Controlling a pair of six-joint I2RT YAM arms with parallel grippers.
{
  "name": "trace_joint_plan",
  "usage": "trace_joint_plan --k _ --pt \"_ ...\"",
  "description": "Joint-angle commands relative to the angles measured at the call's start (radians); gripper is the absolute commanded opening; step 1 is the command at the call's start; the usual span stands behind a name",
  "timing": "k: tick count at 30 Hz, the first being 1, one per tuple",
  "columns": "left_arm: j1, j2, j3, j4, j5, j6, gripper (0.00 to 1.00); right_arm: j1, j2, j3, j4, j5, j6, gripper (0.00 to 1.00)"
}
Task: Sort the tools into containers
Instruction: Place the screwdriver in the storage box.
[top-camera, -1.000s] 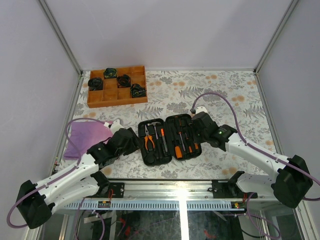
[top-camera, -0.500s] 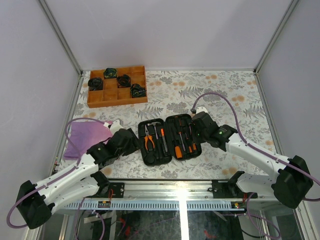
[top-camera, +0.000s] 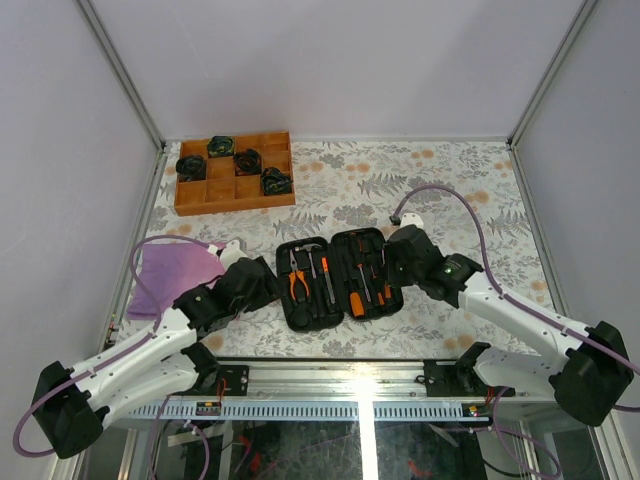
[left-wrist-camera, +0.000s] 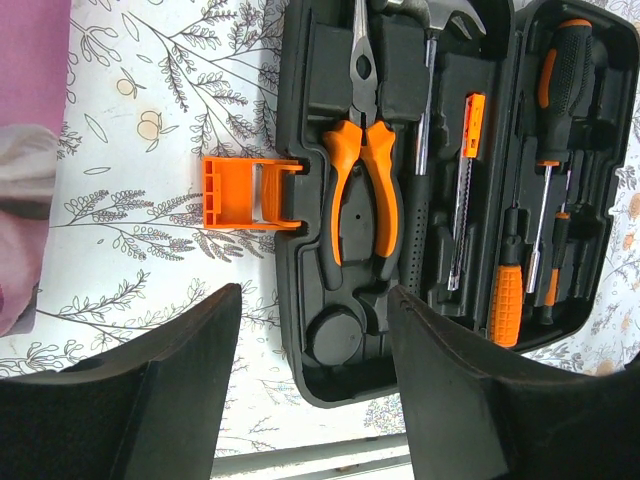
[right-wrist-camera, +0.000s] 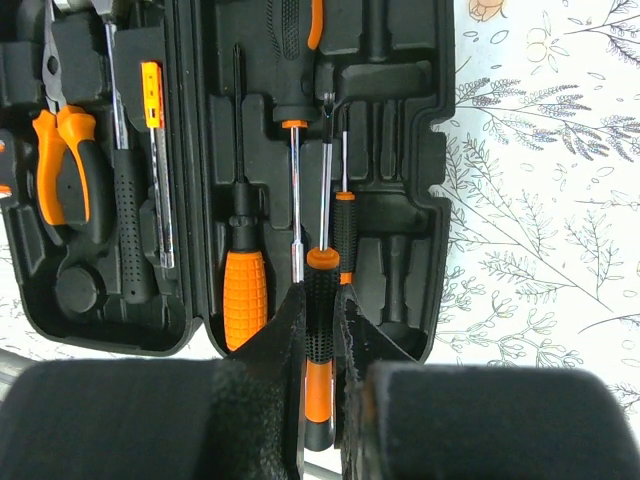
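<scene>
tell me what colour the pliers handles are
Orange. The pliers show best in the left wrist view.

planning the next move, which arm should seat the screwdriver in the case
Right. The right hand is shut on the screwdriver over the case's right half. The left hand is open and empty, by the orange latch on the other side.

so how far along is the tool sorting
Nearly done, it seems. The pliers, hammer and several screwdrivers sit in the tool case's slots. The right gripper is shut on one black-and-orange screwdriver over the case's right half; the left gripper is open and empty. Left: seat that screwdriver in an empty slot. I see no loose tools on the table.
</scene>
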Motion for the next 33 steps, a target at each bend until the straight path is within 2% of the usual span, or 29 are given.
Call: trace_joint_plan --k 1,5,12,19,26,33 --pt "-0.004 -0.008 -0.006 0.008 -0.038 0.021 0.59 -0.004 -0.036 -0.003 0.031 0.06 0.041 0.04" --pt "-0.004 -0.043 -0.017 0.006 -0.052 0.012 0.6 -0.004 -0.066 -0.015 0.014 0.096 0.069 0.04" --pt "-0.003 -0.063 -0.023 -0.004 -0.064 0.006 0.6 -0.004 -0.168 -0.088 0.079 0.133 0.099 0.0" --pt "-0.004 -0.134 -0.03 -0.019 -0.105 -0.011 0.6 -0.004 -0.101 -0.079 0.07 0.056 0.072 0.0" --pt "-0.003 -0.117 -0.03 -0.025 -0.108 -0.015 0.59 -0.004 -0.059 -0.113 0.133 0.031 0.068 0.0" --pt "-0.004 -0.103 -0.031 -0.022 -0.102 -0.023 0.6 -0.004 0.006 -0.097 0.138 0.064 -0.059 0.0"
